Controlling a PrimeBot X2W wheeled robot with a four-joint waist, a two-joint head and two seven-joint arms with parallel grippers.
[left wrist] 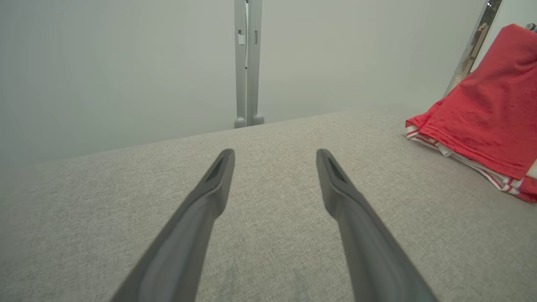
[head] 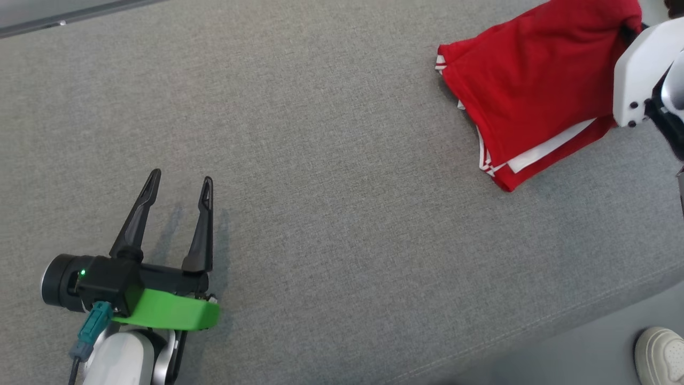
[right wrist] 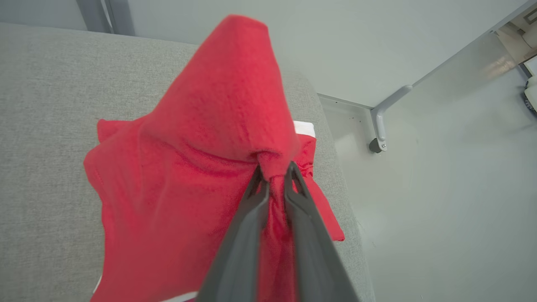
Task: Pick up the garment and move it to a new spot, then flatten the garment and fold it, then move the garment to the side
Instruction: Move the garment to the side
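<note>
The garment (head: 529, 80) is a red top with white trim, folded into a bundle at the far right of the grey cushion (head: 320, 160). One edge of the garment (right wrist: 201, 167) is pulled up into a peak, and my right gripper (right wrist: 275, 172) is shut on that red cloth. In the head view the right arm's white housing (head: 641, 69) covers the garment's right end. My left gripper (head: 179, 184) stands open over bare cushion at the lower left, well apart from the garment (left wrist: 486, 113), with nothing between its fingers (left wrist: 218, 180).
The cushion's right edge (right wrist: 335, 167) drops to a pale floor (right wrist: 440, 209) just beside the garment. A grey metal leg with a foot (right wrist: 377, 138) stands on that floor. A white shoe (head: 660, 353) shows at the lower right. A grey post (left wrist: 247, 63) rises behind the cushion.
</note>
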